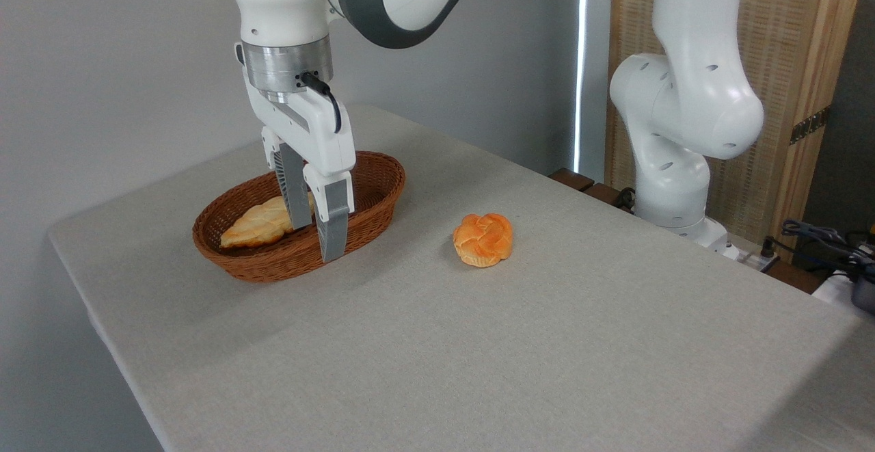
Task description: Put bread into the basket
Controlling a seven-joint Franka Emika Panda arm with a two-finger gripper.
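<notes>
The bread (483, 238), a small round orange bun with a knotted top, lies on the table to the right of the basket. The basket (372, 195) is a shallow oval of reddish-brown wicker at the left. My gripper (316, 241) hangs over the basket with its grey fingers (333, 226) pointing down, open, nothing between them. It is well to the left of the bun. A paler, longer braided loaf (260, 224) lies inside the basket, partly behind the fingers.
The grey table (478, 342) has its front-left edge close to the basket. A second white robot arm stands at the back right, with cables and a wooden screen behind it.
</notes>
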